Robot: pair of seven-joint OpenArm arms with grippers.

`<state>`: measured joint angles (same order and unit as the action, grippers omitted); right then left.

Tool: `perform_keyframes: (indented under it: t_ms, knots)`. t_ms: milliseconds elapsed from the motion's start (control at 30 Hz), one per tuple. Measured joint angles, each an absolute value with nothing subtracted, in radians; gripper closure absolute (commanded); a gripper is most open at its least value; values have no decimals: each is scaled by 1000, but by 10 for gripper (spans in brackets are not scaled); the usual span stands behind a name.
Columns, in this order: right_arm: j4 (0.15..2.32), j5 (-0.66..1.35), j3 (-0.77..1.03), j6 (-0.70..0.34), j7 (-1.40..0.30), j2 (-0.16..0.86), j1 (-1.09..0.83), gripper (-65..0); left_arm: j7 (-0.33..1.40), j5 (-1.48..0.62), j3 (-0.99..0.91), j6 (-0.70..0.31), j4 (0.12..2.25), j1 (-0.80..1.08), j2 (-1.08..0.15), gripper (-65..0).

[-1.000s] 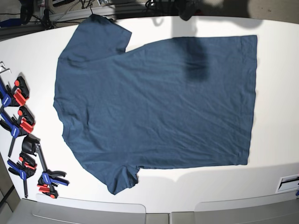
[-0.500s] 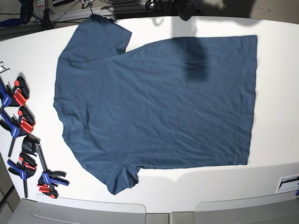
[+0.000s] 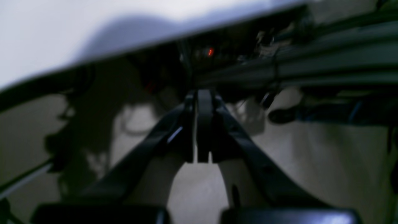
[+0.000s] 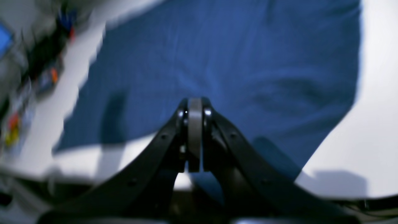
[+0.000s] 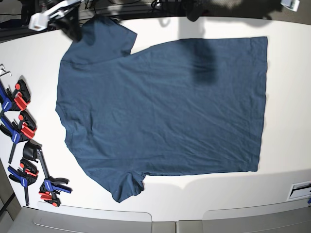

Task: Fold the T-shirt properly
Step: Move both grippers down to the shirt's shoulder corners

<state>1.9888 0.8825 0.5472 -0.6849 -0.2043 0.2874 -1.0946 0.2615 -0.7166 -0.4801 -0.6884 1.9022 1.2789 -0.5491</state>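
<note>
The dark teal-blue T-shirt [image 5: 165,107] lies flat and spread on the white table [image 5: 289,107], neck to the left and hem to the right. My right gripper [image 5: 75,30] hangs over the far sleeve at the top left. In the right wrist view it [image 4: 195,105] is shut and empty, above the blue cloth [image 4: 236,62], which is blurred. My left gripper [image 3: 199,96] is shut and empty, and faces dark clutter beyond the table's edge. Only a white bit of the left arm [image 5: 290,4] shows at the base view's top right. The neck label is not visible.
Several red, blue and black clamps [image 5: 22,131] lie along the table's left edge. A white label plate [image 5: 299,189] sits at the front right corner. Cables and dark gear [image 5: 194,9] crowd the space behind the far edge.
The right arm has come into the base view at the top left, over the far sleeve. A bit of the left arm now shows at the top right. The T-shirt has not moved.
</note>
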Motion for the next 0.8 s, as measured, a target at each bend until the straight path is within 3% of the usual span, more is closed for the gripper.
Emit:
perform_keyframes:
  t_ms: [200,433,567,700,800]
  knots:
    - [1862,1082,678,-694,-350,213,-953,0,282,-819,-566,-688,1902,1192,-449,0]
    - [1578,1131,706,-682,-355,202,-818,0,508,-910,-565,-689,1902,1091,-390,0]
    - [1552,1139,712,-681,-356,179,-814,0,548,-939,-565,-689,1902,1076,-387,0]
    - [1552,1142,730,-681,-353,130,-814,-224,548,-939,-565,-689,1902,1077,-387,0]
    - [1552,1189,730,-681,-352,109,-814,-229,548,-939,-565,-689,1902,1077,-387,0]
